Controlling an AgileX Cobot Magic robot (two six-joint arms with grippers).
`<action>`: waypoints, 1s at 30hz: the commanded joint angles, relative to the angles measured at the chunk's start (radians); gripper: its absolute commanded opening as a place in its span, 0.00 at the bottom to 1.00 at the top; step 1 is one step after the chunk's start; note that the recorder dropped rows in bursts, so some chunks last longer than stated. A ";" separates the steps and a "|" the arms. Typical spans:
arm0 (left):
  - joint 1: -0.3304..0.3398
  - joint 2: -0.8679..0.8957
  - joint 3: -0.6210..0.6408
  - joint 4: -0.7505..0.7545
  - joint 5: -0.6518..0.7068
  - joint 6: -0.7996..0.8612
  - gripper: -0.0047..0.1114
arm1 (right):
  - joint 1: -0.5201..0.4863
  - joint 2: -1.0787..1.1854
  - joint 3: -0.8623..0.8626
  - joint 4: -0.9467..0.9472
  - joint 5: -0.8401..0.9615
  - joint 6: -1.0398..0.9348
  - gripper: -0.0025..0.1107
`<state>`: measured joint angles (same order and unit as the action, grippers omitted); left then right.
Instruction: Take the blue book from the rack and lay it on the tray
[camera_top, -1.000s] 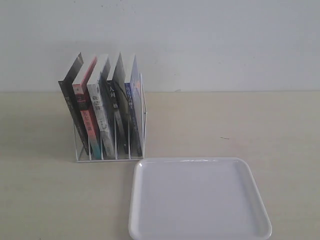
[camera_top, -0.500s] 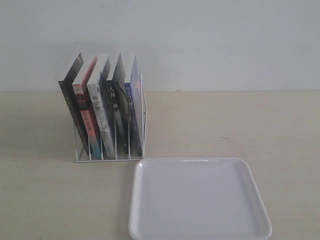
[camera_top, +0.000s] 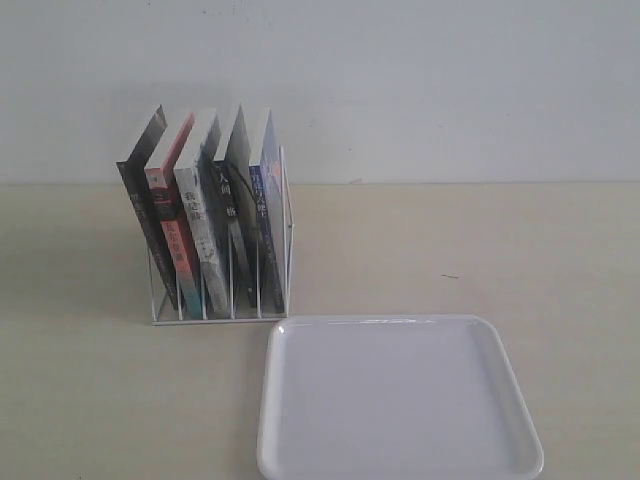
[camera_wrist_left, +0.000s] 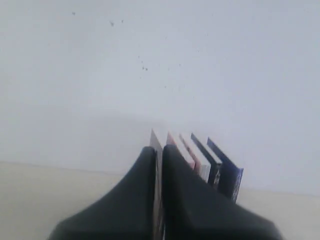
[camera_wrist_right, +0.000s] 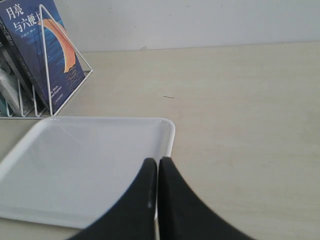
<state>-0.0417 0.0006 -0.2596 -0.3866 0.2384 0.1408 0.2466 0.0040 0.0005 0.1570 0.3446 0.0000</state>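
Observation:
The blue book (camera_top: 268, 215) stands upright in the rightmost slot of the white wire rack (camera_top: 220, 318). In the right wrist view its dark blue cover (camera_wrist_right: 42, 50) shows an orange crescent and white characters. The white tray (camera_top: 400, 400) lies in front of the rack and to its right, with nothing on it. My left gripper (camera_wrist_left: 159, 150) is shut and holds nothing, well back from the rack and facing the book (camera_wrist_left: 227, 172). The right gripper (camera_wrist_right: 158, 161) is also shut and hangs back from the tray's (camera_wrist_right: 85, 165) near corner. Neither arm shows in the exterior view.
Several other books fill the rack's remaining slots, among them a red-spined one (camera_top: 168, 220) and a dark one (camera_top: 140, 205) at the far left. The pale wooden table (camera_top: 450, 250) runs back to a plain white wall.

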 joint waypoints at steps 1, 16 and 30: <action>0.002 -0.001 -0.034 -0.021 -0.015 -0.012 0.08 | -0.006 -0.004 -0.001 -0.008 -0.011 -0.007 0.02; 0.000 -0.001 -0.113 -0.298 -0.297 -0.012 0.08 | -0.006 -0.004 -0.001 -0.008 -0.011 -0.007 0.02; -0.002 0.934 -0.867 -0.032 0.465 0.078 0.08 | -0.006 -0.004 -0.001 -0.008 -0.011 -0.007 0.02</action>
<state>-0.0417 0.7555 -1.0071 -0.4581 0.5148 0.1795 0.2466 0.0040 0.0005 0.1570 0.3446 0.0000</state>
